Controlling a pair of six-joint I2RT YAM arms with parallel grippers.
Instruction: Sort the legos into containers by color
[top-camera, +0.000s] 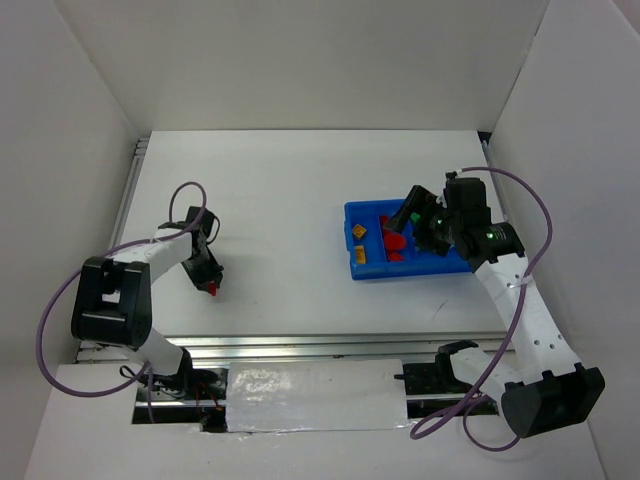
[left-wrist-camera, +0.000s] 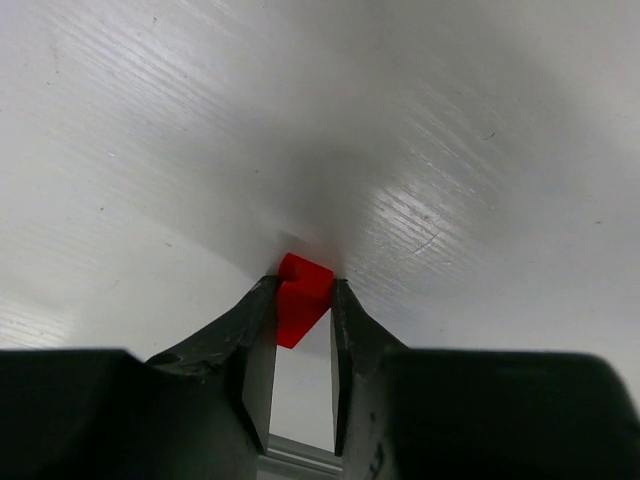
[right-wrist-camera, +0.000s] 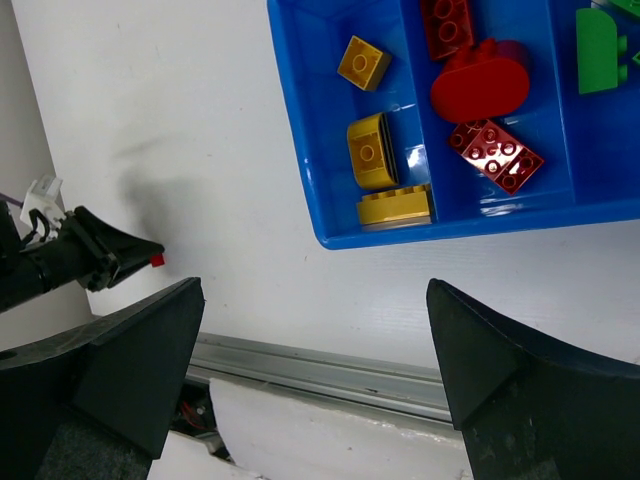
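One red lego (left-wrist-camera: 298, 312) in left gripper (left-wrist-camera: 304, 288)

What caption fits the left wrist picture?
Left jaws pinch a small red brick over the white table.

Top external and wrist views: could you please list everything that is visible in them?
Shallow blue plastic tray with dividers: one, bright blue, right of the table's centre.
Yellow plastic bricks: three, yellow, tray's end compartment.
Red plastic pieces: three, red, next compartment; two studded, one rounded.
Green plastic brick: at least one, green, third compartment, partly cropped.
Small red plastic brick: one, red, between the left fingers, on the table's left side.
White table: one, white, under everything.
Purple cables: two, purple, one per arm.
Left fingers: two, black, shut on the small red plastic brick.
Right fingers: two, black, open, empty, by the tray.
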